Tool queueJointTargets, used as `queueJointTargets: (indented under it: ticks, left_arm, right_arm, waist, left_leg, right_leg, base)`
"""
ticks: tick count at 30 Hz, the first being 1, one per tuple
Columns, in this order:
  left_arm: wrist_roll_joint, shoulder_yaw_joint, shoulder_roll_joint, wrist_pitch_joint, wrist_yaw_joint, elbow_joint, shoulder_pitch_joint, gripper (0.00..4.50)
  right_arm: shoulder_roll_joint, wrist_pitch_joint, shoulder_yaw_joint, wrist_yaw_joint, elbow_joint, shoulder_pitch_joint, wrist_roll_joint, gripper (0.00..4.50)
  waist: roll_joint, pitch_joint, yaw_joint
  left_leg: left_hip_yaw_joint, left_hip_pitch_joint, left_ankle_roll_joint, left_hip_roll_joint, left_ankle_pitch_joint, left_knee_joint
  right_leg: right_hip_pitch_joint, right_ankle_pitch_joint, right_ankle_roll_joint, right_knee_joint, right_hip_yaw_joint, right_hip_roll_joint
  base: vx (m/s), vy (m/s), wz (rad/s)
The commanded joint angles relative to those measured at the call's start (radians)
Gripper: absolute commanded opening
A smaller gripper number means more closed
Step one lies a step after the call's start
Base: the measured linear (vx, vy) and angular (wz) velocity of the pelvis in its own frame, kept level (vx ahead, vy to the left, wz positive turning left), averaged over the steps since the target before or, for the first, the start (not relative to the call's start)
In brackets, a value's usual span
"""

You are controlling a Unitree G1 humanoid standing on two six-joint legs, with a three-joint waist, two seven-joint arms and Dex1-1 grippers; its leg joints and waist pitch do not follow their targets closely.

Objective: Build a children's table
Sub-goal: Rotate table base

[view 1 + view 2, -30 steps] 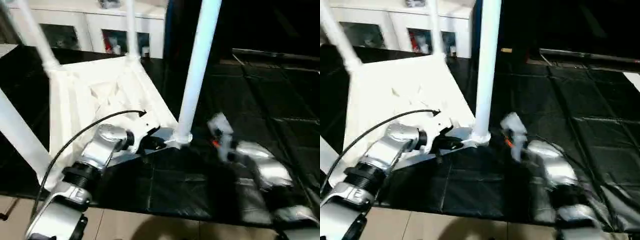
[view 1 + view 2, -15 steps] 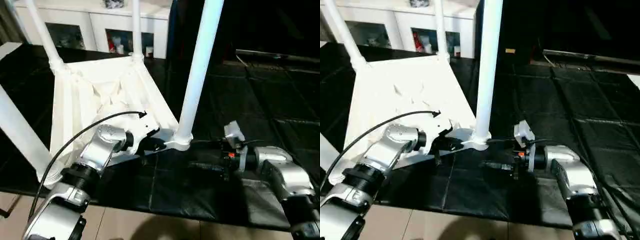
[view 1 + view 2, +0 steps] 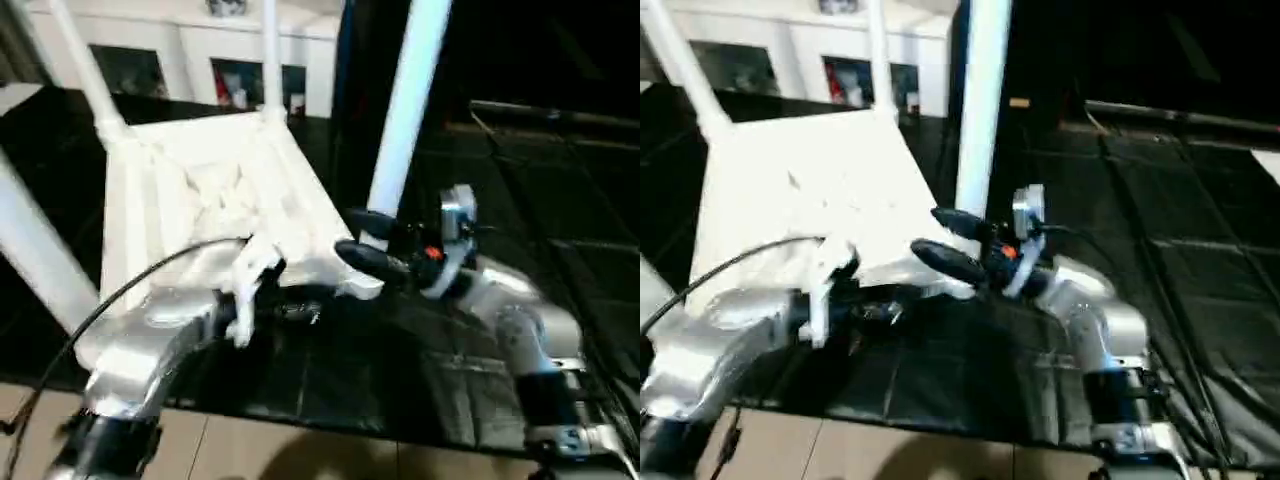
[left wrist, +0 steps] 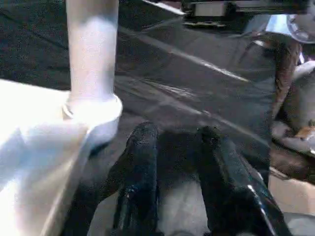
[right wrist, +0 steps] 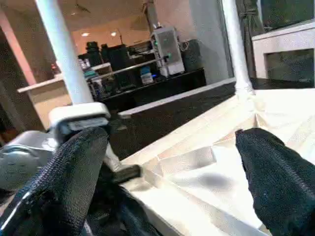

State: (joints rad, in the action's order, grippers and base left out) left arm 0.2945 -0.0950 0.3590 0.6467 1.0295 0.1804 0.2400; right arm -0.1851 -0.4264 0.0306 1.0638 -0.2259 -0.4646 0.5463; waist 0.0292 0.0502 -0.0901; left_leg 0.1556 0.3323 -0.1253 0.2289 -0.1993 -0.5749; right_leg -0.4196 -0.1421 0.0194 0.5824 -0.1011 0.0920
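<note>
The right pincer (image 3: 365, 238) is hanging with its two black fingers spread wide apart and empty, one above the other, tips aimed toward nine o'clock at the base of the near leg (image 3: 405, 110). In the right wrist view those fingers (image 5: 64, 172) are framing the ribbed underside of the table top (image 3: 200, 200), which is lying upside down on the black surface (image 3: 560, 200). The leg is standing upright in the corner socket (image 4: 93, 110) at the top's five-o'clock corner, with other legs rising from the far corners at eleven and twelve o'clock.

The left pincer (image 4: 174, 147) is sitting just beside that same socket, fingers a little apart and clamped on nothing; the dark sheet is showing between them.

The step in hand looks like seating or checking this near leg. To do it well, the right pincer should be closing around the leg low down, just above the socket collar, where the tapered tube is thickest and least likely to slip. The push should be running straight along the leg's axis, not sideways, or the light plastic top may be sliding across the sheet. The left pincer would be serving best by pressing on the top's rim near the corner to be steadying it. The cabinet (image 3: 240, 70) at twelve o'clock is standing well apart.
</note>
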Motion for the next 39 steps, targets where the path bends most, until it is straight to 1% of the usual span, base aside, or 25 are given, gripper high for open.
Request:
queueJointTargets:
  ticks: [1, 2, 5, 6, 7, 8, 10, 11, 12, 13, 14, 16, 17, 18, 19, 22, 23, 24, 26, 27, 28, 30, 34, 37, 39]
  left_arm:
    - [0.064, 0.036, 0.038, 0.075, -0.003, 0.121, -0.093, 1.75]
    - [0.076, 0.059, 0.064, 0.096, 0.002, 0.155, -0.141, 1.79]
    - [0.077, 0.077, 0.089, 0.105, 0.009, 0.171, -0.177, 2.09]
    - [0.081, 0.093, 0.116, 0.116, 0.015, 0.19, -0.206, 2.14]
    - [0.103, 0.127, 0.166, 0.15, 0.025, 0.231, -0.257, 2.19]
    - [0.113, 0.142, 0.188, 0.165, 0.032, 0.247, -0.277, 2.29]
    - [0.128, 0.173, 0.233, 0.189, 0.056, 0.269, -0.315, 2.54]
    - [0.14, 0.194, 0.264, 0.2, 0.067, 0.279, -0.342, 2.54]
    - [0.149, 0.207, 0.286, 0.206, 0.073, 0.285, -0.361, 2.63]
    - [0.154, 0.236, 0.32, 0.213, 0.09, 0.283, -0.388, 2.72]
    - [0.158, 0.252, 0.339, 0.217, 0.098, 0.282, -0.403, 2.81]
    - [0.163, 0.345, 0.409, 0.226, 0.142, 0.255, -0.457, 2.9]
    - [0.16, 0.375, 0.429, 0.222, 0.156, 0.24, -0.469, 2.99]
    - [0.16, 0.375, 0.429, 0.222, 0.156, 0.24, -0.469, 3.17]
    - [0.166, 0.39, 0.445, 0.222, 0.157, 0.235, -0.477, 3.17]
    - [0.14, 0.465, 0.485, 0.166, 0.11, 0.141, -0.433, 3.29]
    - [0.14, 0.465, 0.485, 0.165, 0.11, 0.141, -0.433, 3.49]
    - [0.131, 0.48, 0.49, 0.127, 0.082, 0.097, -0.392, 3.59]
    - [0.129, 0.485, 0.491, 0.114, 0.074, 0.081, -0.375, 3.68]
    - [0.125, 0.49, 0.487, 0.095, 0.063, 0.058, -0.346, 3.68]
    - [0.124, 0.492, 0.481, 0.08, 0.053, 0.039, -0.318, 4.03]
    - [0.124, 0.49, 0.474, 0.063, 0.046, 0.023, -0.292, 4.06]
    - [0.159, 0.442, 0.426, 0.048, 0.033, 0.002, -0.196, 4.45]
    - [0.165, 0.395, 0.384, 0.044, 0.015, -0.005, -0.146, 4.5]
    - [0.134, 0.337, 0.345, 0.014, -0.019, -0.034, -0.099, 4.5]
  right_arm:
    - [0.006, 0.047, 0.053, -0.103, -0.058, -0.038, -0.038, 4.5]
    - [0.008, 0.069, 0.063, -0.158, -0.101, -0.057, -0.064, 4.5]
    - [0.005, 0.091, 0.069, -0.209, -0.144, -0.075, -0.094, 4.5]
    - [0.005, 0.112, 0.079, -0.244, -0.177, -0.088, -0.107, 4.5]
    - [0.0, 0.144, 0.099, -0.33, -0.244, -0.116, -0.132, 4.5]
    - [-0.004, 0.162, 0.102, -0.349, -0.267, -0.125, -0.144, 4.5]
    - [-0.015, 0.188, 0.109, -0.4, -0.313, -0.145, -0.169, 4.5]
    - [-0.02, 0.208, 0.114, -0.428, -0.34, -0.155, -0.18, 4.5]
    - [-0.022, 0.221, 0.117, -0.446, -0.358, -0.162, -0.188, 4.5]
    - [-0.027, 0.226, 0.119, -0.462, -0.371, -0.165, -0.196, 4.5]
    - [-0.028, 0.23, 0.122, -0.47, -0.381, -0.168, -0.203, 4.5]
    - [-0.037, 0.236, 0.1, -0.43, -0.372, -0.147, -0.223, 4.5]
    - [-0.04, 0.23, 0.087, -0.401, -0.356, -0.134, -0.223, 4.5]
    - [-0.04, 0.23, 0.087, -0.401, -0.356, -0.134, -0.223, 4.5]
    - [-0.042, 0.233, 0.077, -0.385, -0.355, -0.13, -0.222, 4.5]
    - [-0.072, 0.169, -0.032, -0.207, -0.257, -0.049, -0.205, 4.5]
    - [-0.072, 0.169, -0.032, -0.207, -0.257, -0.049, -0.205, 4.5]
    - [-0.091, 0.145, -0.091, -0.153, -0.224, -0.012, -0.218, 4.5]
    - [-0.097, 0.14, -0.118, -0.139, -0.213, 0.005, -0.233, 4.5]
    - [-0.1, 0.138, -0.137, -0.131, -0.209, 0.017, -0.249, 4.5]
    - [-0.099, 0.136, -0.15, -0.134, -0.211, 0.024, -0.265, 4.5]
    - [-0.095, 0.139, -0.161, -0.148, -0.219, 0.027, -0.286, 4.5]
    - [-0.071, 0.138, -0.195, -0.235, -0.253, 0.023, -0.351, 4.5]
    - [-0.049, 0.15, -0.203, -0.301, -0.306, 0.008, -0.379, 4.5]
    - [-0.018, 0.168, -0.193, -0.384, -0.37, -0.016, -0.404, 4.5]
  waist:
    - [0.01, -0.057, 0.004]
    - [0.01, -0.053, 0.009]
    - [0.005, -0.049, 0.012]
    - [0.004, -0.05, 0.009]
    - [0.013, -0.048, 0.01]
    - [0.011, -0.045, 0.011]
    - [0.009, -0.045, 0.013]
    - [0.006, -0.044, 0.01]
    - [0.007, -0.046, 0.009]
    - [0.008, -0.045, 0.013]
    - [0.006, -0.044, 0.014]
    - [0.008, -0.045, 0.012]
    - [0.007, -0.045, 0.015]
    - [0.008, -0.044, 0.015]
    - [0.004, -0.044, 0.013]
    - [0.006, -0.047, 0.011]
    - [0.004, -0.047, 0.01]
    - [0.002, -0.049, 0.01]
    - [0.003, -0.05, 0.008]
    - [0.001, -0.051, 0.009]
    - [0.004, -0.052, 0.008]
    - [-0.001, -0.051, 0.007]
    - [0.001, -0.053, 0.006]
    - [0.002, -0.053, 0.003]
    - [0.004, -0.054, 0.004]
  left_leg:
    - [0.017, 0.018, 0.03, -0.001, -0.202, 0.073]
    - [0.016, 0.018, 0.024, -0.002, -0.221, 0.075]
    - [0.02, 0.001, 0.017, -0.009, -0.265, 0.071]
    - [0.021, -0.004, 0.016, -0.008, -0.273, 0.07]
    - [0.021, -0.004, 0.016, -0.008, -0.283, 0.071]
    - [0.015, 0.004, 0.012, -0.009, -0.299, 0.076]
    - [0.015, -0.003, 0.009, -0.009, -0.317, 0.074]
    - [0.018, -0.012, 0.006, -0.009, -0.327, 0.071]
    - [0.018, -0.012, 0.006, -0.01, -0.328, 0.071]
    - [0.014, -0.001, 0.006, -0.009, -0.331, 0.075]
    - [0.013, 0.003, 0.01, -0.01, -0.341, 0.076]
    - [0.016, -0.003, 0.013, -0.012, -0.338, 0.073]
    - [0.013, 0.006, 0.016, -0.013, -0.33, 0.075]
    - [0.013, 0.009, 0.02, -0.013, -0.327, 0.076]
    - [0.012, 0.004, 0.022, -0.012, -0.33, 0.076]
    - [0.011, 0.011, 0.036, -0.011, -0.3, 0.077]
    - [0.011, 0.009, 0.039, -0.009, -0.298, 0.078]
    - [0.009, 0.01, 0.036, -0.008, -0.287, 0.078]
    - [0.011, 0.006, 0.034, -0.007, -0.283, 0.077]
    - [0.01, 0.01, 0.029, -0.006, -0.278, 0.078]
    - [0.012, 0.008, 0.027, -0.007, -0.276, 0.077]
    - [0.011, 0.007, 0.02, -0.008, -0.269, 0.077]
    - [0.013, 0.005, -0.001, -0.009, -0.261, 0.075]
    - [0.016, 0.0, -0.009, -0.01, -0.277, 0.072]
    - [0.013, 0.008, -0.013, -0.01, -0.275, 0.074]
  right_leg:
    - [0.062, -0.384, 0.158, -0.057, 0.04, 0.041]
    - [0.059, -0.439, 0.131, -0.064, 0.04, 0.04]
    - [0.043, -0.507, 0.095, -0.081, 0.039, 0.031]
    - [0.039, -0.511, 0.092, -0.083, 0.039, 0.032]
    - [0.039, -0.51, 0.091, -0.083, 0.039, 0.031]
    - [0.045, -0.531, 0.088, -0.079, 0.037, 0.031]
    - [0.038, -0.538, 0.08, -0.083, 0.037, 0.029]
    - [0.03, -0.522, 0.085, -0.083, 0.04, 0.027]
    - [0.03, -0.506, 0.092, -0.079, 0.041, 0.026]
    - [0.038, -0.49, 0.097, -0.071, 0.041, 0.025]
    - [0.04, -0.501, 0.088, -0.074, 0.04, 0.024]
    - [0.036, -0.5, 0.086, -0.076, 0.043, 0.024]
    - [0.044, -0.493, 0.085, -0.072, 0.043, 0.024]
    - [0.045, -0.494, 0.081, -0.073, 0.042, 0.023]
    - [0.042, -0.497, 0.08, -0.075, 0.042, 0.023]
    - [0.051, -0.428, 0.099, -0.067, 0.044, 0.02]
    - [0.051, -0.416, 0.106, -0.066, 0.045, 0.022]
    - [0.054, -0.4, 0.119, -0.062, 0.045, 0.024]
    - [0.052, -0.377, 0.132, -0.061, 0.047, 0.024]
    - [0.055, -0.364, 0.144, -0.057, 0.047, 0.025]
    - [0.055, -0.362, 0.144, -0.058, 0.048, 0.025]
    - [0.055, -0.352, 0.153, -0.055, 0.049, 0.027]
    - [0.055, -0.329, 0.168, -0.05, 0.051, 0.029]
    - [0.049, -0.361, 0.167, -0.053, 0.053, 0.031]
    - [0.056, -0.374, 0.154, -0.051, 0.052, 0.031]
  base:
    - [0.0, 0.0, 0.0]
    - [0.0, 0.0, 0.0]
    - [0.0, 0.0, 0.0]
    - [0.0, 0.0, 0.0]
    - [0.0, 0.0, 0.0]
    - [0.0, 0.0, 0.0]
    - [0.0, 0.0, 0.0]
    - [0.0, 0.0, 0.0]
    - [0.0, 0.0, 0.0]
    - [0.0, 0.0, 0.0]
    - [0.0, 0.0, 0.0]
    - [0.0, 0.0, 0.0]
    - [0.0, 0.0, 0.0]
    - [0.0, 0.0, 0.0]
    - [0.0, 0.0, 0.0]
    - [0.0, 0.0, 0.0]
    - [0.0, 0.0, 0.0]
    - [0.0, 0.0, 0.0]
    - [0.0, 0.0, 0.0]
    - [0.0, 0.0, 0.0]
    - [0.0, 0.0, 0.0]
    - [0.0, 0.0, 0.0]
    - [0.0, 0.0, 0.0]
    - [0.0, 0.0, 0.0]
    - [0.0, 0.0, 0.0]
